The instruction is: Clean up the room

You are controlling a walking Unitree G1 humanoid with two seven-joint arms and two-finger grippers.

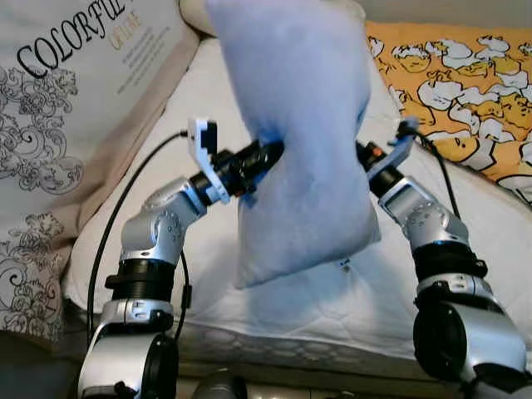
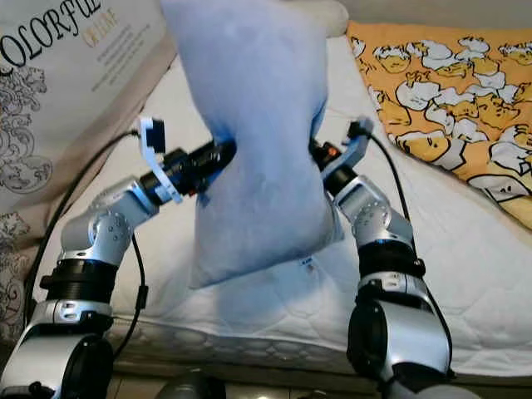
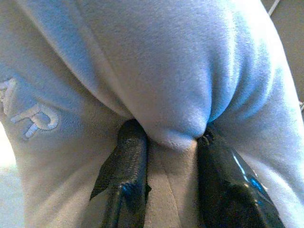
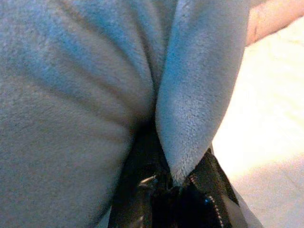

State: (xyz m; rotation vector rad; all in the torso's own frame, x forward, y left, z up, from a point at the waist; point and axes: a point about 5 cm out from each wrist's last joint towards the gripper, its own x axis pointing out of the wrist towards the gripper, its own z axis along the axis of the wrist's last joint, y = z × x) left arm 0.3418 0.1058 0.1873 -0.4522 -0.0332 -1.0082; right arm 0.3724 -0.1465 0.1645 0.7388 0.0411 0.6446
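I hold a pale blue pillow [image 1: 299,133] in the air above the bed [image 1: 274,307], one end effector on each side of it. My left end effector [image 3: 166,142] meets its left edge about halfway up; in the left wrist view both black fingers [image 3: 126,161] are closed on a fold of the plush fabric, and pale stitched letters "AR" show on the cover near that grip. My right end effector [image 4: 173,183] is at the opposite edge, largely hidden behind the pillow in the head views; the right wrist view shows its fingers pinched tight on a thin flap of the same fabric. The pillow stands nearly upright and tilted, its lower corner hanging just above the white quilted mattress, not clearly touching it. To my left, a beige cushion [image 1: 75,125] printed "COLORFUL" with grey scrollwork leans at the bed's side. To my right, an orange blanket [image 1: 465,100] with a white cartoon pattern lies on the mattress.
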